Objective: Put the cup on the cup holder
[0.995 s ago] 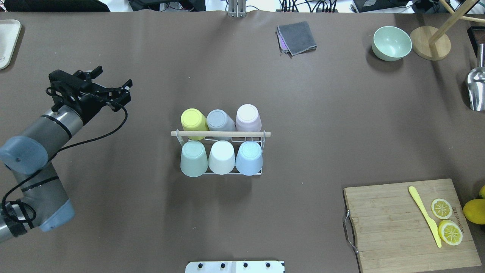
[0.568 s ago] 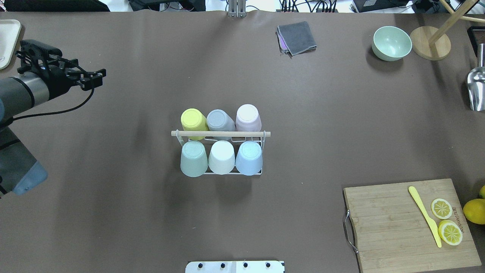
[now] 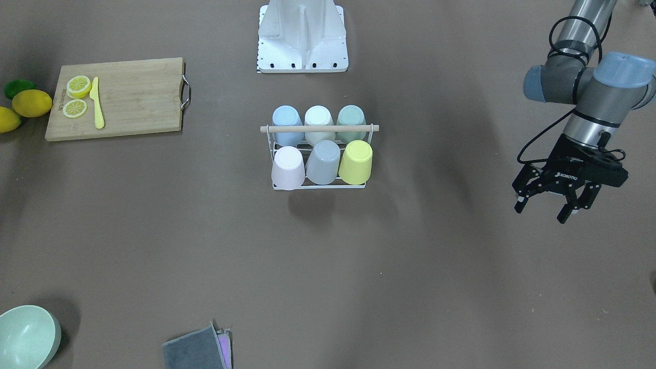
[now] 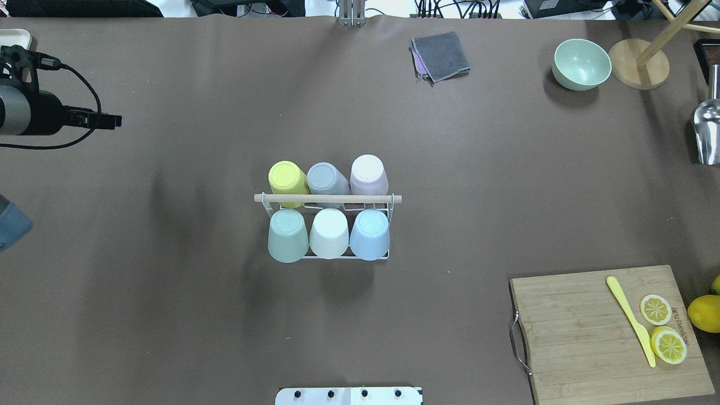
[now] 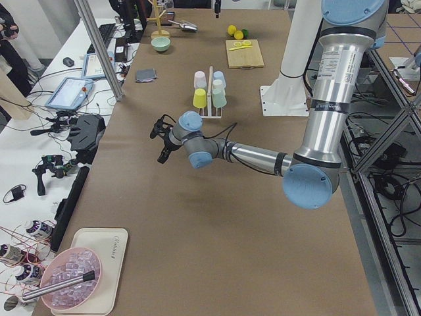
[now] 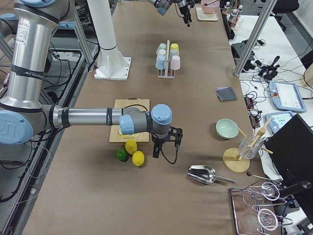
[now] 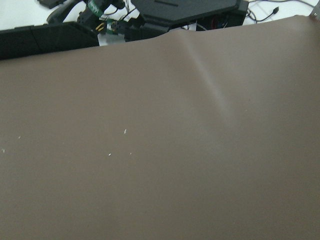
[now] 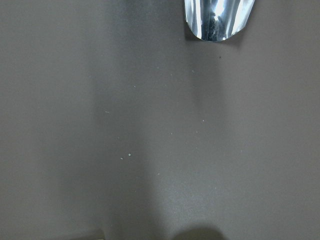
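The cup holder [image 4: 328, 198], a white wire rack with a wooden dowel on top, stands mid-table and also shows in the front-facing view [image 3: 319, 128]. Several pastel cups sit upside down on it in two rows: yellow [image 4: 287, 177], grey [image 4: 326, 178] and pink [image 4: 368, 173] on the far side, green [image 4: 287, 234], white [image 4: 329, 232] and blue [image 4: 369, 233] on the near side. My left gripper [image 3: 540, 212] is open and empty, far to the rack's left above bare table [image 4: 107, 120]. My right gripper [image 6: 164, 149] shows in the exterior right view, beside the lemons, and at the top edge of the left view; I cannot tell its state.
A cutting board [image 4: 579, 337] with lemon slices and a yellow knife lies front right, with whole lemons [image 4: 706, 312] beside it. A green bowl [image 4: 582, 63], a wooden stand [image 4: 638, 70], a metal scoop [image 4: 707, 129] and a grey cloth [image 4: 441, 56] sit at the back.
My left arm has drawn back to the left and farther from the rack, with the gripper empty. The cups and rack have not moved.
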Controlling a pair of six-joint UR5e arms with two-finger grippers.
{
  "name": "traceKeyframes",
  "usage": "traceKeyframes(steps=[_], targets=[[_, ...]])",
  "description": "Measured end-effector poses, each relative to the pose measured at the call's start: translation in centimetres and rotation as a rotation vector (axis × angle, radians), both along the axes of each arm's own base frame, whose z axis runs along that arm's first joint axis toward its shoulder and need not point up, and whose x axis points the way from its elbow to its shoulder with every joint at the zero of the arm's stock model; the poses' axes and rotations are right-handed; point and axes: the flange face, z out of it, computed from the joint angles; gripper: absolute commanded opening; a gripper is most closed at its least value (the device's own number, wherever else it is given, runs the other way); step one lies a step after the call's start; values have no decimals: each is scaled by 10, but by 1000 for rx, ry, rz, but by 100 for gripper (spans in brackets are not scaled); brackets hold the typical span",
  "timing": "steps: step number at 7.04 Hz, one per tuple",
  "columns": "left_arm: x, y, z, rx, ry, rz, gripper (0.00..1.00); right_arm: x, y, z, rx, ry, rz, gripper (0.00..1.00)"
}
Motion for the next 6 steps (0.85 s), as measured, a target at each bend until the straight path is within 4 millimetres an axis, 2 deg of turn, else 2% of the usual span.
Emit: traceKeyframes(steps=[2, 3, 4, 6], targets=[[-23, -5, 15, -118, -51, 68, 97, 3, -7, -1, 31, 5, -14, 97], [-36, -6, 29, -147, -93, 91, 97, 7, -9, 4, 58, 23, -35, 97], [-53, -4, 47, -166, -135, 113, 97, 11, -14, 9, 77, 41, -49, 97], [-95, 6, 87, -201, -204, 182, 97, 20, -30, 4, 98, 46, -37, 97]])
